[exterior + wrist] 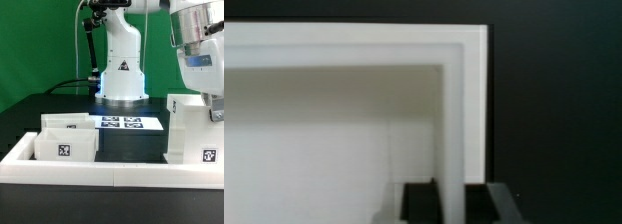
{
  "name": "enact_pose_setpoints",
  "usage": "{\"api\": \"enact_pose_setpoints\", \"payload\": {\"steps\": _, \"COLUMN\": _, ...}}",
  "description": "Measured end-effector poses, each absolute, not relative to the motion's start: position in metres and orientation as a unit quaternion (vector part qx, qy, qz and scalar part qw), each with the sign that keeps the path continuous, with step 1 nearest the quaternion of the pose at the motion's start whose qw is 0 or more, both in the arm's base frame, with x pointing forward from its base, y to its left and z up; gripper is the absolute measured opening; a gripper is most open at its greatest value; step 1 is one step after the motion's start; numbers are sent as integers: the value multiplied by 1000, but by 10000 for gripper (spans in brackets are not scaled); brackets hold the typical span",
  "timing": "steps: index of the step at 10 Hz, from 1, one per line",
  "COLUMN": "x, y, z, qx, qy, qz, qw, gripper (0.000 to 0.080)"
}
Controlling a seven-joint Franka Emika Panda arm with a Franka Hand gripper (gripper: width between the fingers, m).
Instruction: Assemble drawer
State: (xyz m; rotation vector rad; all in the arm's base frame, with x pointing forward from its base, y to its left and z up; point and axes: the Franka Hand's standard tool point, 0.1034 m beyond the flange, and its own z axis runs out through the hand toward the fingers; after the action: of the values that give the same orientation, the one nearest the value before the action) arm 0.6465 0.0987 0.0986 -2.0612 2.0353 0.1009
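The white drawer casing (188,128) stands upright at the exterior view's right, with a square tag low on its front. My gripper (213,106) comes down on the casing's top right edge. In the wrist view, the gripper (450,192) straddles a thin white casing wall (452,110), with a dark finger (418,203) pressed against each side, shut on it. Two small white trays sit at the exterior view's left, one in front (68,146) with a tag and one behind it (64,122).
The marker board (130,123) lies flat mid-table in front of the robot's white base (122,70). A long low white wall (100,176) edges the black table at the front. A green backdrop is behind.
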Motion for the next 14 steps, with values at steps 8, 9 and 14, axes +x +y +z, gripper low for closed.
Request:
{"api": "enact_pose_setpoints", "payload": {"steps": 8, "x": 636, "y": 104, "z": 118, "qx": -774, "qy": 620, "qz": 20, "qw": 128, "gripper": 635}}
{"api": "enact_pose_setpoints", "payload": {"steps": 9, "x": 633, "y": 104, "z": 130, "qx": -798, "qy": 589, "qz": 13, "qw": 132, "gripper": 647}}
{"api": "enact_pose_setpoints", "payload": {"steps": 14, "x": 625, "y": 97, "z": 156, "qx": -897, "qy": 421, "qz": -7, "qw": 135, "gripper": 649}}
